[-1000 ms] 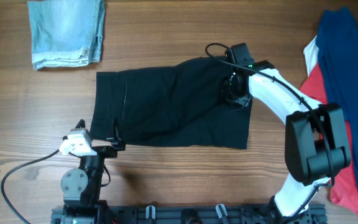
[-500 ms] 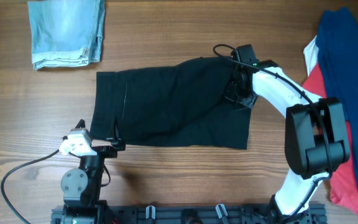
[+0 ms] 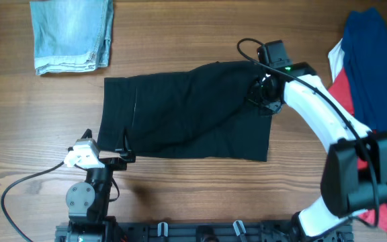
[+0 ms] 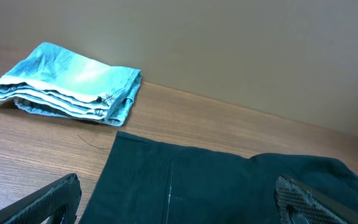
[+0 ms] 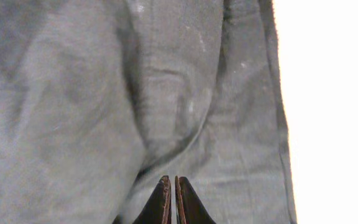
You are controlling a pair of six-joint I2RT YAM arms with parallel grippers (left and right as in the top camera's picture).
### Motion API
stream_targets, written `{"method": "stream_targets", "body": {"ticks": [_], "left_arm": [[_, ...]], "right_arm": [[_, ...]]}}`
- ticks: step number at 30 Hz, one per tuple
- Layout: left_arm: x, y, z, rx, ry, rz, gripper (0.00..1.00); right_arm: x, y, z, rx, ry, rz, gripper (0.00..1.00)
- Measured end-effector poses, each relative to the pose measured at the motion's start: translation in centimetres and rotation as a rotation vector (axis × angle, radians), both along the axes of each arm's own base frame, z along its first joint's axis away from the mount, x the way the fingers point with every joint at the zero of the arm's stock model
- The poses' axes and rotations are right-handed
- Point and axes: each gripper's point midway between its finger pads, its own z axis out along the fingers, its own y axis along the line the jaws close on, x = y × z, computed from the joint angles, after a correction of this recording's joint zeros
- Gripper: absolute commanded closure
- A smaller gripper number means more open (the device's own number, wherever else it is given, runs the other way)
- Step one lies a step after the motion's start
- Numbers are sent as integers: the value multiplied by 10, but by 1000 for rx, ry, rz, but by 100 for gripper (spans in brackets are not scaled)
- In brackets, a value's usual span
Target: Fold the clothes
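Observation:
The black shorts-like garment (image 3: 180,111) lies spread flat across the middle of the wooden table (image 3: 200,188). My right gripper (image 3: 266,99) is raised above its right part, close to the right edge. In the right wrist view the right gripper (image 5: 171,180) has its fingertips pressed together above the grey-looking cloth (image 5: 73,93), and a crease runs toward them. My left gripper (image 3: 126,154) rests at the garment's near left corner. In the left wrist view the left gripper (image 4: 179,186) stands wide open over the dark cloth (image 4: 229,186), with nothing between its fingers.
Folded light-blue denim (image 3: 72,33) (image 4: 67,84) lies at the far left corner. A heap of dark blue, red and white clothes (image 3: 371,81) fills the right edge, beside the right arm. The arm bases and a cable (image 3: 19,185) are at the near edge.
My right gripper has closed and shifted slightly right, toward the garment's right edge. The garment's outline and the left arm look unchanged.

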Motion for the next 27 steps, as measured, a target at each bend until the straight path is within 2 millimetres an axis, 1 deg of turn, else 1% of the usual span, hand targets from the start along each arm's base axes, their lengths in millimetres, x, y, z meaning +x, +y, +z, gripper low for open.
{"method": "stream_targets", "body": {"ticks": [1,2,4,5,7,8,9,12,16,19,21,23,24,25,26,27], "left_arm": [[0,0,0,0,0,0,0],[0,0,0,0,0,0,0],[0,0,0,0,0,0,0],[0,0,0,0,0,0,0],[0,0,0,0,0,0,0],[0,0,0,0,0,0,0],[0,0,0,0,0,0,0],[0,0,0,0,0,0,0],[0,0,0,0,0,0,0],[0,0,0,0,0,0,0],[0,0,0,0,0,0,0],[0,0,0,0,0,0,0],[0,0,0,0,0,0,0],[0,0,0,0,0,0,0],[0,0,0,0,0,0,0],[0,0,0,0,0,0,0]], "right_arm": [[-1,0,7,3,-11,0,61],[-1,0,9,4,-14,0,60],[-2,0,7,2,-14,7,55],[2,1,5,5,-27,7,54],[5,3,-12,15,-26,14,56],[6,6,-21,27,-16,18,61],[5,7,-28,32,1,19,64],[0,10,-47,43,50,24,67],[0,10,-51,43,50,24,67],[2,11,-53,46,43,16,63],[3,11,-57,45,49,13,63],[2,11,-67,41,69,12,64],[3,11,-66,42,64,12,70],[4,11,-66,43,60,14,81],[5,11,-67,45,57,9,84],[7,12,-67,47,50,9,92]]}}
